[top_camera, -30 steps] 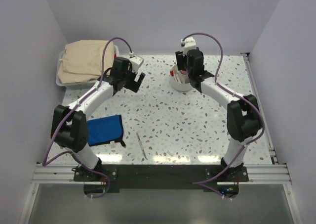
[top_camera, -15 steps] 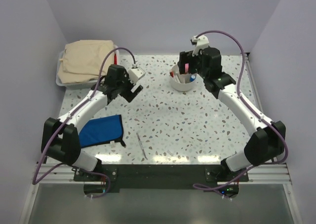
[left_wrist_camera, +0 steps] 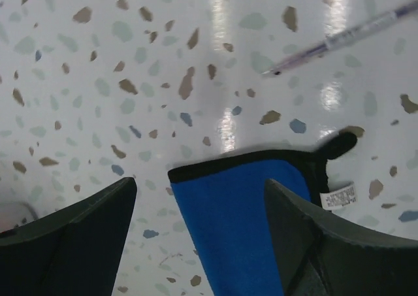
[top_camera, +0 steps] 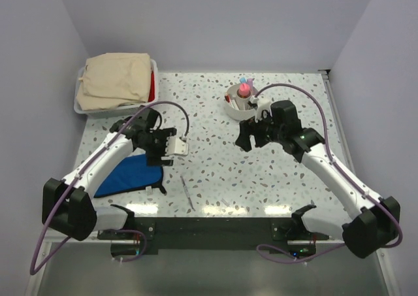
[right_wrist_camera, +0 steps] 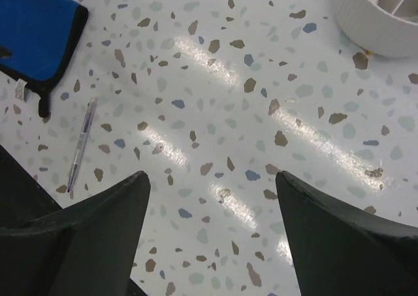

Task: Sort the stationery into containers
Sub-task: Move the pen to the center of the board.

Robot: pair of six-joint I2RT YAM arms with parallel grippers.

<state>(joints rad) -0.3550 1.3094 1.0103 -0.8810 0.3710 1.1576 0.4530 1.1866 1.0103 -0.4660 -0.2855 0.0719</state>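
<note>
Speckled terrazzo table between pale lilac walls fills my overhead feed. I count two containers: one round white cup at 1 o'clock from the table's centre and one white rectangular bin at 10 o'clock. Pink, red and blue-tipped sticks stand in the cup, packed too tightly for me to count. One folded beige cloth lies over nearly the whole bin, with only a red sliver showing at its right edge. One slim pen lies loose at 7 o'clock, just beside one flat blue pouch at 8 o'clock and not touching it. My left gripper hangs over the pouch's corner, fingers spread wide and holding nothing. My right gripper hovers over bare table below the cup, likewise released, with the pen off at its 8 o'clock.
</note>
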